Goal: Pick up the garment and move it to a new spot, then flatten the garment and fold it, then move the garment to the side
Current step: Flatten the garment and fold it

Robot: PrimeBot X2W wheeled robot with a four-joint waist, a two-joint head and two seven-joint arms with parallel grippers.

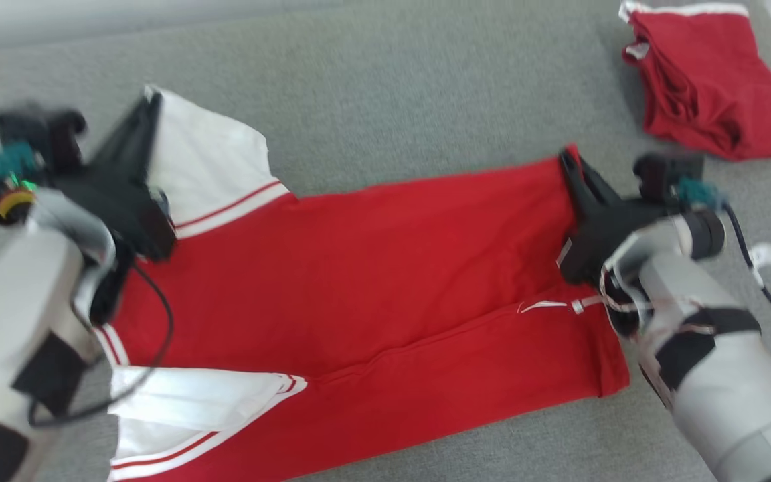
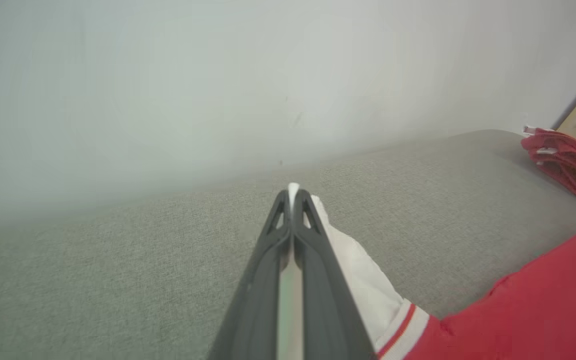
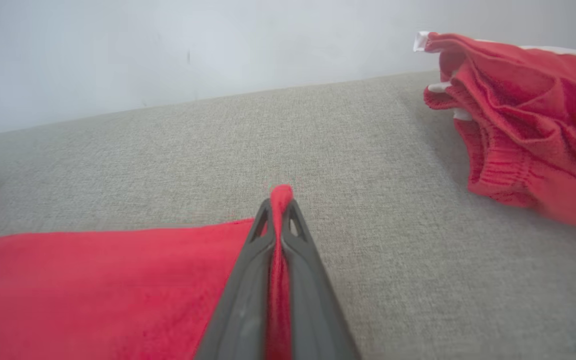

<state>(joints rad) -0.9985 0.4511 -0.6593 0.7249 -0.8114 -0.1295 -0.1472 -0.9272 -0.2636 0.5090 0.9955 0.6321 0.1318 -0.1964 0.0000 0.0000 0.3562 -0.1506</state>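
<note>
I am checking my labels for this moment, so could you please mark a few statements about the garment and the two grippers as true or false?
1. The left gripper is shut on a white part of the garment. True.
2. The right gripper hangs open above the cloth. False: its fingers are closed on a red edge of the garment.
3. A second red garment lies crumpled, apart from the first, at the far right of the grey surface. True.
4. The garment is folded into a small square. False: it lies spread out between the two grippers.
</note>
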